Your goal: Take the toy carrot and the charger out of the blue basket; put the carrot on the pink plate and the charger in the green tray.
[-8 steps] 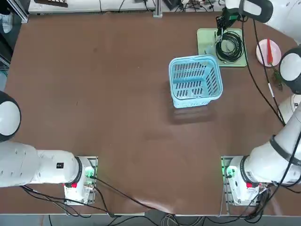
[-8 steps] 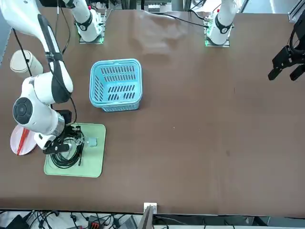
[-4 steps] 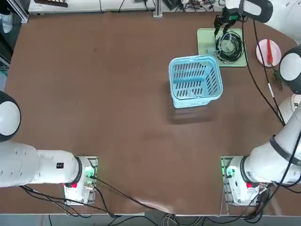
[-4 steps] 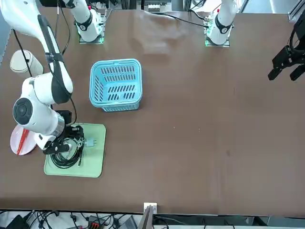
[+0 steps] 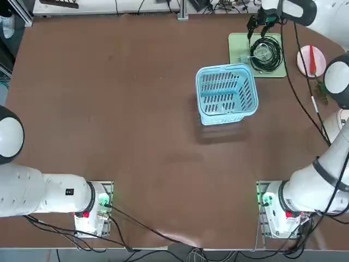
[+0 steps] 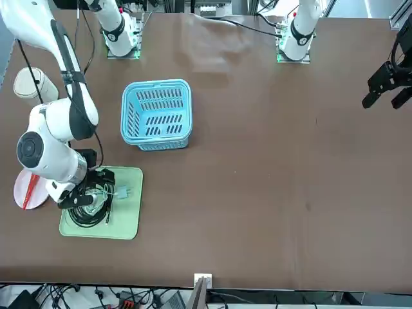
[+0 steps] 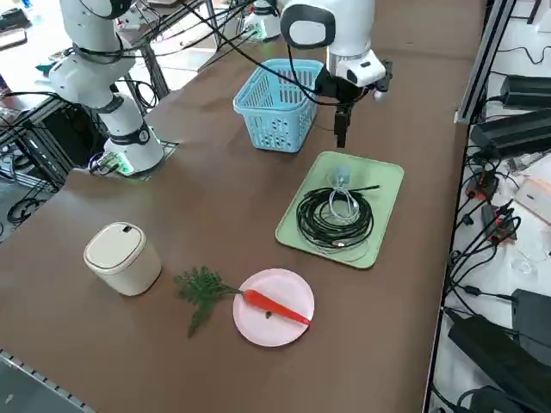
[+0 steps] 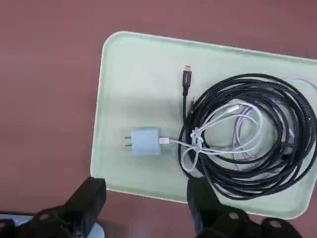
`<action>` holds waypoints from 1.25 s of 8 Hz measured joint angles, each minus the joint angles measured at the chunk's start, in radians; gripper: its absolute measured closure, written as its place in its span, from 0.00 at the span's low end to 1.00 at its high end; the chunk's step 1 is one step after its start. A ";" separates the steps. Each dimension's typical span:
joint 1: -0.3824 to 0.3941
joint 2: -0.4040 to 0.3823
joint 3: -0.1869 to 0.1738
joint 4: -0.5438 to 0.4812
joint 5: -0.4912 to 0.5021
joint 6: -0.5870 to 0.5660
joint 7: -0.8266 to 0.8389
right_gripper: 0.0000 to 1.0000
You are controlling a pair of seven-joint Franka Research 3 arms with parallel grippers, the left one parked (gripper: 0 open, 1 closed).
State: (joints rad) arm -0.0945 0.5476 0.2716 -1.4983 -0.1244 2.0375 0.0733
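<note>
1. The right gripper [image 8: 146, 201] hung above the green tray [image 8: 133, 74], near the tray's edge on the basket side, with its jaws standing wide and nothing between them.
2. The charger [image 8: 145, 141] lay flat on the tray, its prongs pointing away from the coiled black cable [image 8: 252, 134], and its thin pale cord [image 8: 218, 131] ran into the middle of that coil.
3. The toy carrot [image 7: 274, 305] lay across the pink plate [image 7: 258, 331], with the leafy top hanging over the rim onto the table; the blue basket [image 5: 226, 94] looked empty.
4. In my judgement both things were placed, so the good move was a straight lift, so that the fingers [image 8: 86, 198] do not catch the cord or the cable loops.
5. The tray was smooth and flat with rounded corners; the cable looked braided and springy; the basket was hard slatted plastic; the charger was a small smooth block.
</note>
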 joint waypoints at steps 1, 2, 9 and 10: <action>0.000 -0.002 0.000 0.028 0.000 0.001 -0.001 0.00; -0.005 -0.010 0.000 0.062 0.000 0.000 -0.001 0.00; -0.084 -0.346 0.000 0.097 0.055 -0.451 0.010 0.00; -0.108 -0.395 0.000 0.056 0.101 -0.465 0.020 0.00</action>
State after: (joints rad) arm -0.2024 0.1521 0.2713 -1.4422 -0.0234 1.5725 0.0934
